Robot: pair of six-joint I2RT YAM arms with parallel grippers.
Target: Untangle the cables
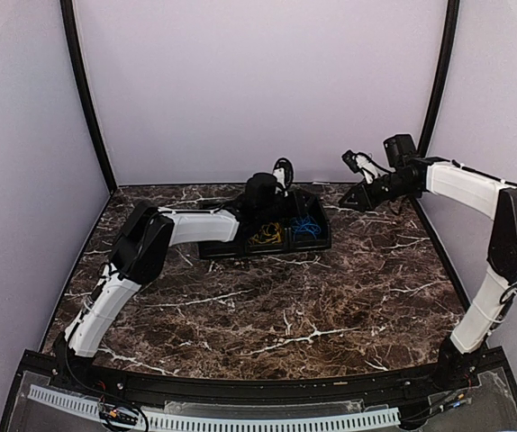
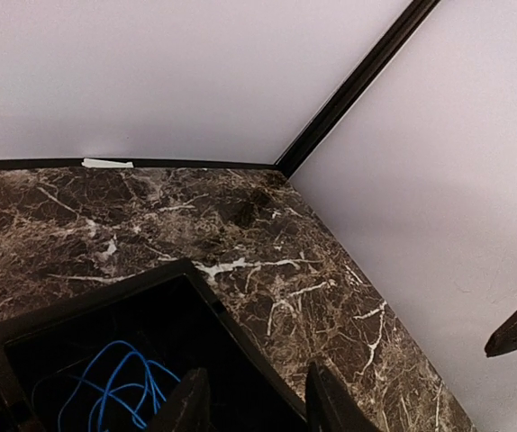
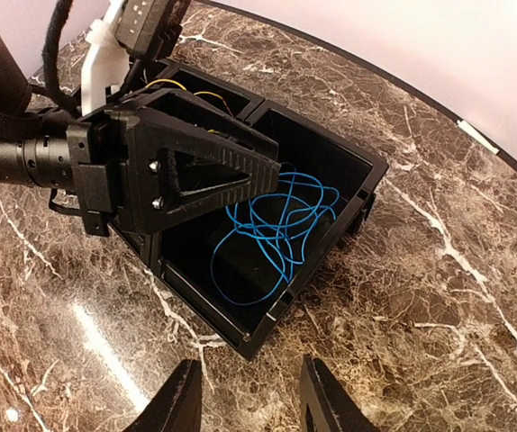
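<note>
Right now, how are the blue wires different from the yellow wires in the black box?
The thin blue looped wires lie in the end compartment of the black plastic tray; the thin yellow looped wires lie in the one beside it. In the right wrist view the blue wires show plainly, while the yellow wires are mostly hidden behind the left gripper. Both are loose tangles in the tray, and neither is held.

We are stretching our left arm (image 1: 186,225) forward and inward, elbow bent low, and its left gripper (image 2: 254,407) is pointing almost horizontally with jaws standing apart. We are holding our right arm (image 1: 475,189) raised and folding it leftward; the right gripper (image 3: 245,400) is hovering to the right of the left one, jaws parted, not touching it.
</note>
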